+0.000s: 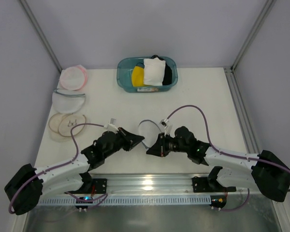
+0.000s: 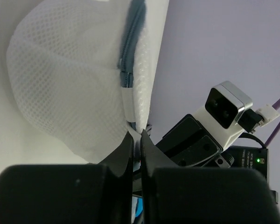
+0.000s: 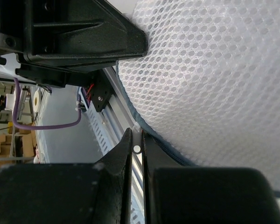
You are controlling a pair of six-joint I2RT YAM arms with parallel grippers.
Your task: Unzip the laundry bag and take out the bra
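Note:
The laundry bag (image 1: 148, 129), white mesh with a dark grey-blue zipper rim, is held between my two grippers just in front of the arms. In the left wrist view the bag (image 2: 70, 79) stands on edge with its zipper (image 2: 131, 37) running up. My left gripper (image 2: 136, 135) is shut on the white fabric tab (image 2: 129, 105) at the zipper's end. In the right wrist view the mesh (image 3: 214, 79) fills the right side. My right gripper (image 3: 136, 135) is shut on the white zipper pull (image 3: 137, 148). The bra is hidden; I cannot make it out through the mesh.
A teal bin (image 1: 122, 79) at the back holds a yellow garment (image 1: 137, 76), a white square pad (image 1: 153, 71) and dark cloth. On the left lie a pink-rimmed pouch (image 1: 72, 77), a white mesh pouch (image 1: 68, 100) and a beige-rimmed pouch (image 1: 66, 124).

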